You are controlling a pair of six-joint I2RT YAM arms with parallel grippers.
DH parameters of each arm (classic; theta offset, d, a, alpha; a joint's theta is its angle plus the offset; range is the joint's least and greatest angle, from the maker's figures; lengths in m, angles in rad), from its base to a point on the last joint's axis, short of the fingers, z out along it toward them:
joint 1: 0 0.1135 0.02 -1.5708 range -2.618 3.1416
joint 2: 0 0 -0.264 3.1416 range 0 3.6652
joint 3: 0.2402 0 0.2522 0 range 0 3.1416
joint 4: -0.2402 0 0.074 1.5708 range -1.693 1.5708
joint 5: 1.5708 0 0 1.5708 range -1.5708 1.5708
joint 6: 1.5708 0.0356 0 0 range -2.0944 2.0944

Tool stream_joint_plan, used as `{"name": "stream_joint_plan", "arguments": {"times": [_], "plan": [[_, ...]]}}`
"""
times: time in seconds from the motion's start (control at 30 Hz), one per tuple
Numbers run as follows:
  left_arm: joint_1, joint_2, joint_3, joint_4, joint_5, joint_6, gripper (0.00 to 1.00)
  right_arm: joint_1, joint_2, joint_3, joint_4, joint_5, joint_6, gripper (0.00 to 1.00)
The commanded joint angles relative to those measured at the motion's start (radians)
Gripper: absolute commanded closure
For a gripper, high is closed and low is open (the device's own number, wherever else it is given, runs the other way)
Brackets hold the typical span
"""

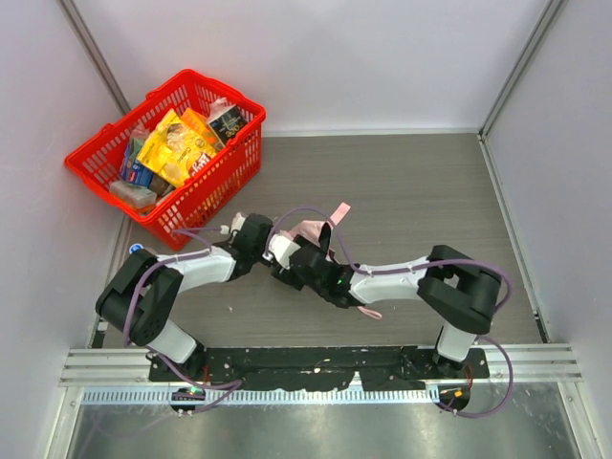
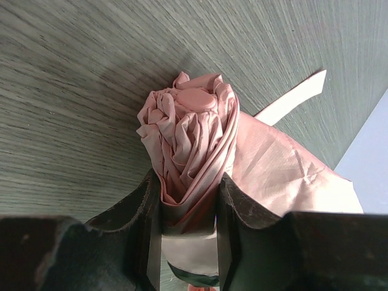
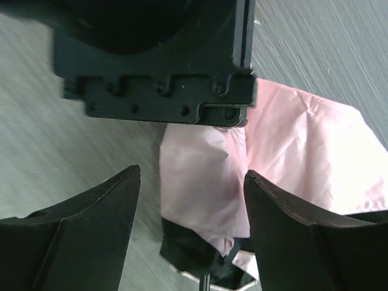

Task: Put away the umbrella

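Left tool (image 2: pixel 189 182) clamps umbrella (image 2: pixel 194 121), right tool (image 3: pixel 193 176) gapes, on grey woodgrain table (image 1: pixel 411 191) between white walls (image 1: pixel 363 57).

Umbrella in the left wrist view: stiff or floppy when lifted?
Likely squashy: the umbrella pinches in where the left gripper clamps it. Its loose flap will probably flop and drag. The rolled bundle may roll if pushed.

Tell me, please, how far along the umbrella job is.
Done: the umbrella is collapsed and gathered. In hand: the left gripper clamps it while the right gripper stands open over loose fabric. Remaining: the strap is loose, and the umbrella is over the table, not stowed.
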Motion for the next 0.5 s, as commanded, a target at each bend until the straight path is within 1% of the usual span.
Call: {"name": "stream_joint_plan", "arguments": {"times": [0.0, 0.07, 0.13, 0.23, 0.27, 0.3, 0.33, 0.37, 0.4, 0.43, 0.47], "plan": [[-0.007, 0.057, -0.053, -0.370, 0.026, 0.058, 1.00, -0.001, 0.080, 0.011, 0.151, 0.121, -0.084, 0.27], [-0.007, 0.056, -0.051, -0.379, 0.031, 0.052, 1.00, -0.001, 0.122, 0.014, 0.156, 0.129, -0.093, 0.28], [-0.007, 0.051, -0.048, -0.395, 0.034, 0.050, 1.00, 0.002, 0.167, 0.025, 0.160, 0.198, -0.095, 0.31], [-0.007, 0.042, -0.050, -0.405, 0.034, 0.047, 1.00, 0.005, 0.230, 0.027, 0.165, 0.354, -0.096, 0.39], [-0.007, 0.041, -0.050, -0.405, 0.034, 0.045, 1.00, 0.005, 0.241, 0.017, 0.174, 0.371, -0.095, 0.44], [-0.005, 0.039, -0.050, -0.409, 0.036, 0.041, 1.00, 0.005, 0.242, 0.011, 0.174, 0.382, -0.093, 0.58], [-0.007, 0.039, -0.050, -0.407, 0.037, 0.035, 1.00, 0.005, 0.247, -0.001, 0.179, 0.378, -0.086, 0.67], [-0.005, 0.038, -0.053, -0.402, 0.040, 0.026, 1.00, 0.002, 0.250, -0.006, 0.176, 0.370, -0.072, 0.80], [-0.007, 0.033, -0.062, -0.389, 0.040, 0.010, 1.00, 0.002, 0.262, -0.007, 0.162, 0.361, -0.063, 0.85], [-0.005, 0.024, -0.071, -0.364, 0.045, -0.003, 1.00, -0.003, 0.270, -0.007, 0.145, 0.329, -0.043, 0.98], [-0.007, 0.016, -0.083, -0.337, 0.045, -0.010, 1.00, -0.004, 0.281, -0.012, 0.128, 0.303, -0.029, 0.99]]}}
